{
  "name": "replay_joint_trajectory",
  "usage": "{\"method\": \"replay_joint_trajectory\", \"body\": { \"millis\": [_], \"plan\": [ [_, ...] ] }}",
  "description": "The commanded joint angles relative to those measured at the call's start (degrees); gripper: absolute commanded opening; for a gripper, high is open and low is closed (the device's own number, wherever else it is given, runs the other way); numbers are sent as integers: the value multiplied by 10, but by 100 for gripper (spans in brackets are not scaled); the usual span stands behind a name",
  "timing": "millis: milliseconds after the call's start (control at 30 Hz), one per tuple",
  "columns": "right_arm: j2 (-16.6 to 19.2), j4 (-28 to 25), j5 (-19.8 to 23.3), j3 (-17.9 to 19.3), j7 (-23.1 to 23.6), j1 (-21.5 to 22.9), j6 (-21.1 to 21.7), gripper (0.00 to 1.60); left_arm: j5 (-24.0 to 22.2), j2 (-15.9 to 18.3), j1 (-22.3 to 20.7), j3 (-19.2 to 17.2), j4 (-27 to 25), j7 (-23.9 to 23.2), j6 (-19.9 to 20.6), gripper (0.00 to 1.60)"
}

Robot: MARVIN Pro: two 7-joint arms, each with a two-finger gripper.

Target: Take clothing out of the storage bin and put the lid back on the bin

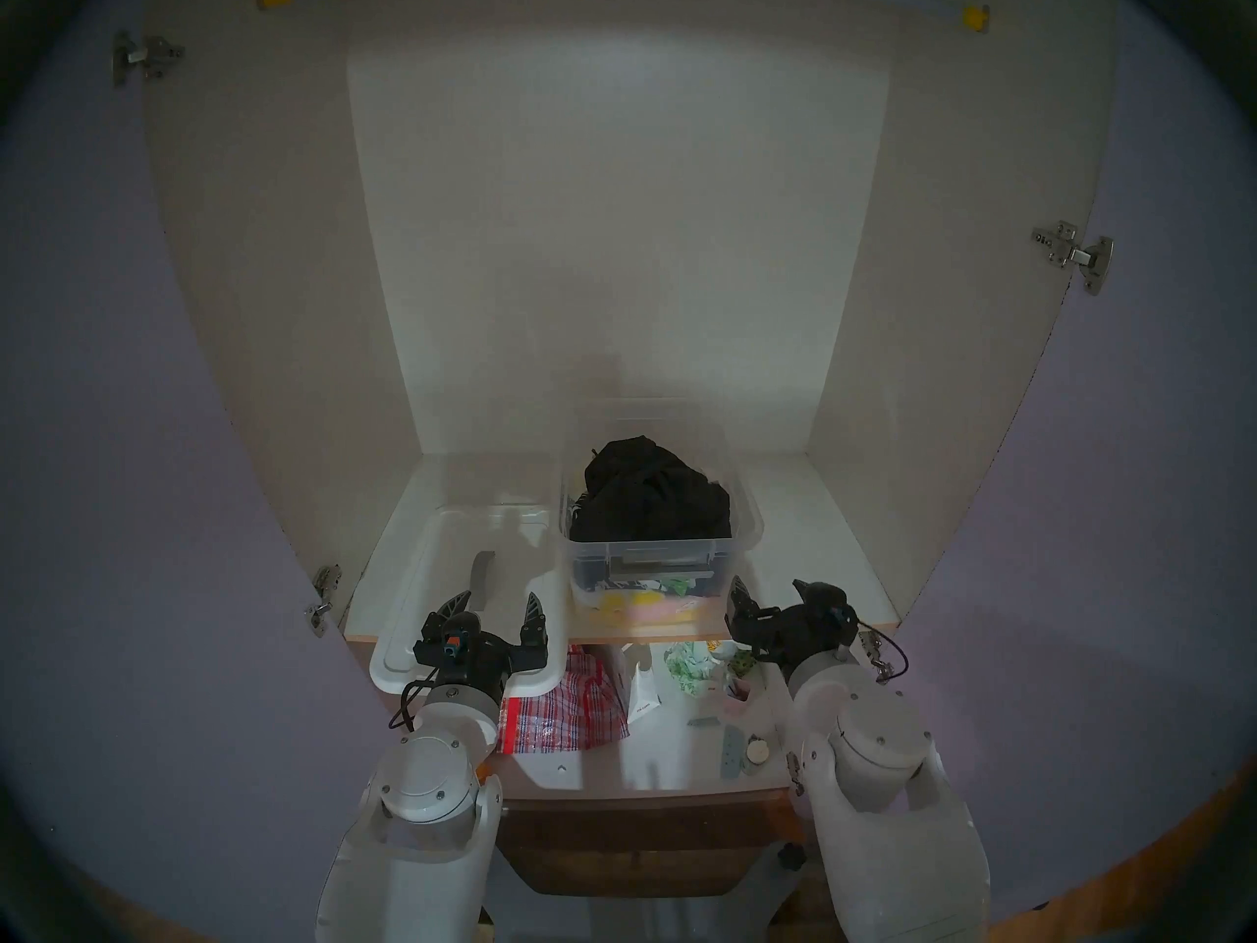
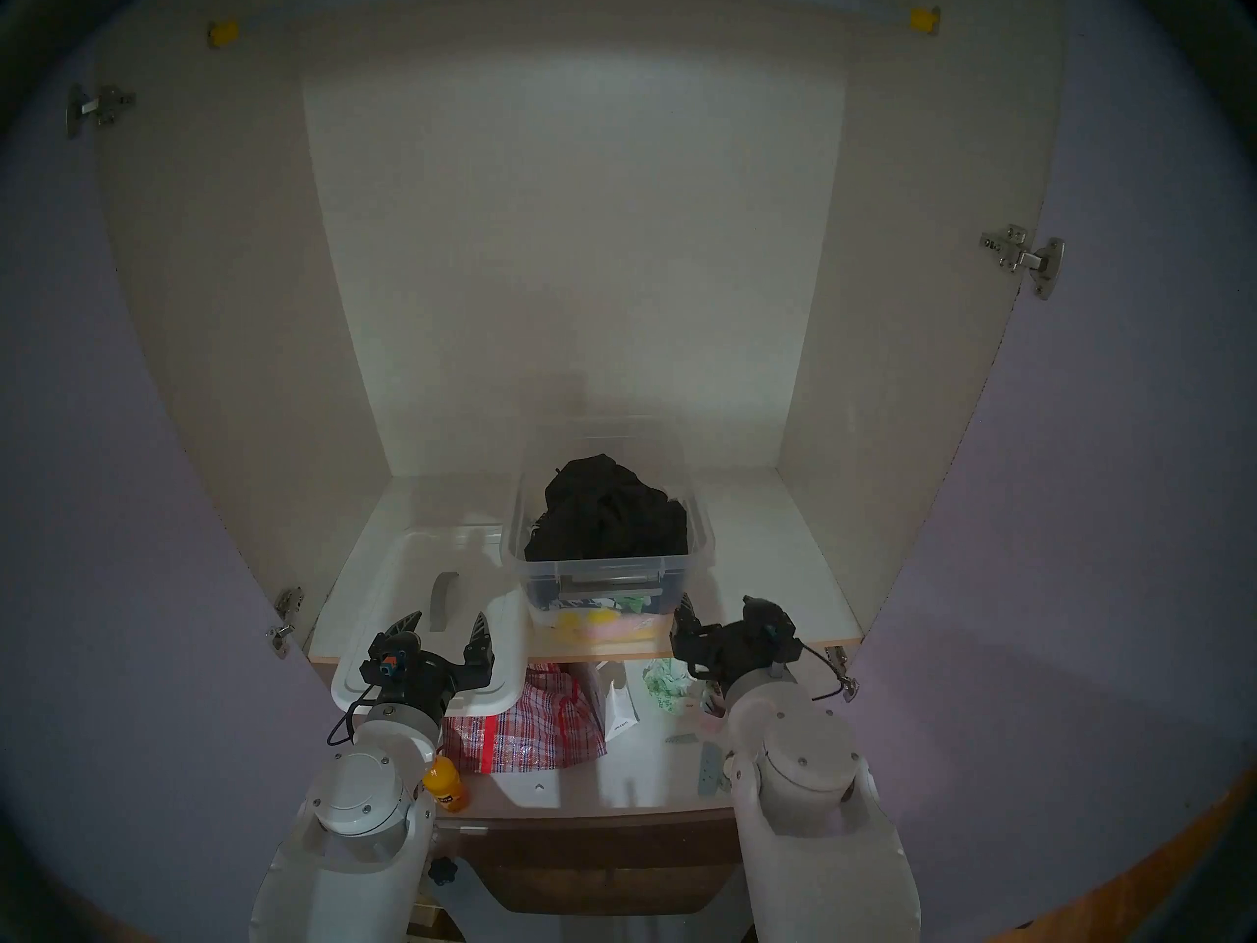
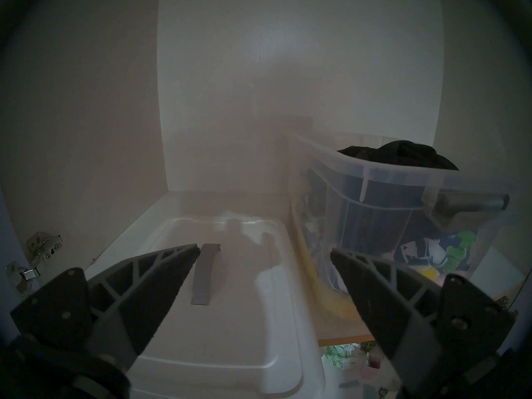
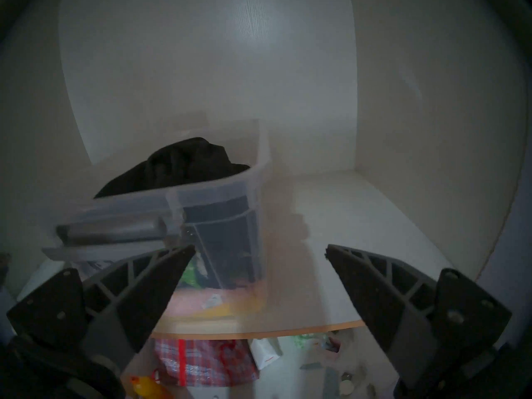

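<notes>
left hand (image 1: 497, 605) released, empty, over lid (image 1: 435, 581) on shelf (image 1: 802, 526). right hand (image 1: 768, 594) released, empty, just right of bin (image 1: 745, 533)'s front. clothing (image 1: 649, 492) heaped in bin, above rim.
left wrist: lid flat below fingers (image 3: 161, 280), grey strap up; bin beside it on the right.
right wrist: bin left of centre, clothing on top, plaid bag (image 4: 207, 361) on lower shelf.

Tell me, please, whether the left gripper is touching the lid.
Apart. The left wrist view shows the left gripper open above the lid, the lid's bare surface visible between and beneath the fingers.
</notes>
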Motion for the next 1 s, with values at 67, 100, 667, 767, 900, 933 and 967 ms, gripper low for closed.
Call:
{"method": "replay_joint_trajectory", "body": {
  "millis": [67, 100, 667, 767, 900, 933, 967],
  "plan": [
    [-7, -72, 42, -8, -2, 62, 48, 160, 0, 0, -4, 1, -14, -2, -3, 160],
    [-8, -78, 44, -9, 2, 74, 69, 160, 0, 0, -4, 1, -14, -2, -3, 160],
    [-41, 44, -55, -113, -24, 287, 263, 160, -1, 1, -4, 2, -14, -1, -3, 160],
    [-55, 74, -84, -121, -36, 300, 243, 160, -1, 1, -4, 2, -14, -1, -4, 160],
    [-68, 132, -120, -140, -67, 333, 227, 160, -1, 1, -4, 2, -14, -1, -3, 160],
    [-72, 145, -120, -140, -68, 341, 232, 160, -1, 1, -4, 2, -14, -1, -3, 160],
    [-74, 158, -116, -140, -60, 354, 252, 160, -1, 1, -4, 2, -15, -2, -3, 160]
  ]
}}
